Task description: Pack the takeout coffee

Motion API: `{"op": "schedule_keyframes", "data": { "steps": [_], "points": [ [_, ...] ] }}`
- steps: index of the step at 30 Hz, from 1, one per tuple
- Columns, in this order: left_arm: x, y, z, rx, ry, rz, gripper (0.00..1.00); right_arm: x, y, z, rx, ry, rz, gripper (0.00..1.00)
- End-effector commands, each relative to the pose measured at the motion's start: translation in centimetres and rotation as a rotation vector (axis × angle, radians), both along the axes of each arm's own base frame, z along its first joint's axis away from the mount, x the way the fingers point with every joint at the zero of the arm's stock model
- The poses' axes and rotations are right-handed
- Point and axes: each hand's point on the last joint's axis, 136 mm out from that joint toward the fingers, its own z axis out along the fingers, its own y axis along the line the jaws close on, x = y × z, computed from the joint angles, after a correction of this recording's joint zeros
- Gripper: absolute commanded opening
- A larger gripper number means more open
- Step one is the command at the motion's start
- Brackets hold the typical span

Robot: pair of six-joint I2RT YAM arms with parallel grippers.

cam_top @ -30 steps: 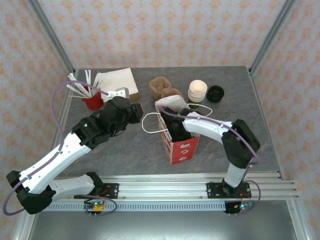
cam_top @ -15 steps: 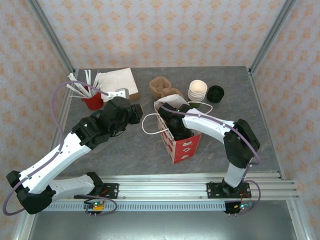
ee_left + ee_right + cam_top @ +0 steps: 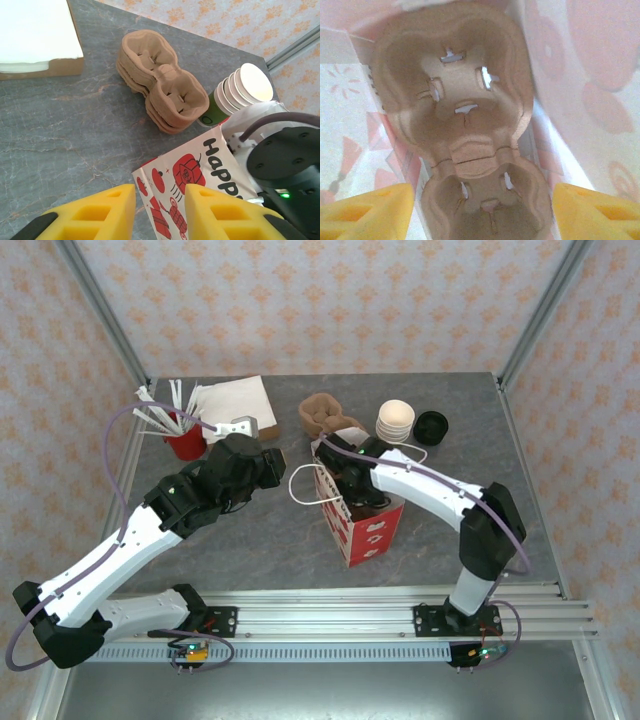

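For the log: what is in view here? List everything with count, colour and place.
table: one, grey marbled, under everything
bag: one, red and white, table centre, open
carrier: one, brown, inside the bag
carrier stack: one, brown, behind the bag
cup stack: one, green sides, cream inside, right of the carrier stack
lid stack: one, black, right of the cup stack
napkins: one pile, white, back left
red cup: one, left of the napkins, holding white sticks
left gripper: one, yellow fingers, open and empty, left of the bag
right gripper: one, yellow fingers, open, inside the bag over the carrier
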Motion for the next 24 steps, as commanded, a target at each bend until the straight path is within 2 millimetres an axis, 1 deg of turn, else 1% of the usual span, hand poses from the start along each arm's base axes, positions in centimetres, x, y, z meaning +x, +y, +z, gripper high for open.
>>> {"op": "schedule_keyframes", "data": {
  "steps": [1,4,8,14,17,21,24],
  "points": [
    [0.1,0.2,0.4,0.022,-0.009,0.008,0.34,0.3,-1.4,2.6,-0.03,-0.057,0.001,0.75],
    [0.0,-0.3,0.1,0.019,0.003,-0.016,0.34,0.5,-1.7,3.7,-0.032,-0.081,-0.003,0.76],
    [-0.4,-1.5,-1.0,0.01,0.044,-0.083,0.37,0.8,-1.8,5.3,-0.021,-0.112,-0.004,0.76],
    [-1.4,-4.7,-2.3,-0.023,0.099,-0.258,0.47,1.3,-1.4,7.9,0.022,-0.162,0.0,0.76],
    [-1.5,-5.6,-2.9,-0.019,0.128,-0.302,0.52,1.6,-1.2,9.0,0.037,-0.179,0.003,0.76],
    [-1.0,-6.3,-3.8,0.005,0.169,-0.313,0.52,1.9,-1.3,11.1,0.053,-0.222,0.007,0.76],
    [-0.7,-6.8,-4.3,0.011,0.188,-0.317,0.44,2.3,-1.6,13.0,0.06,-0.272,0.005,0.76]
  ]
}}
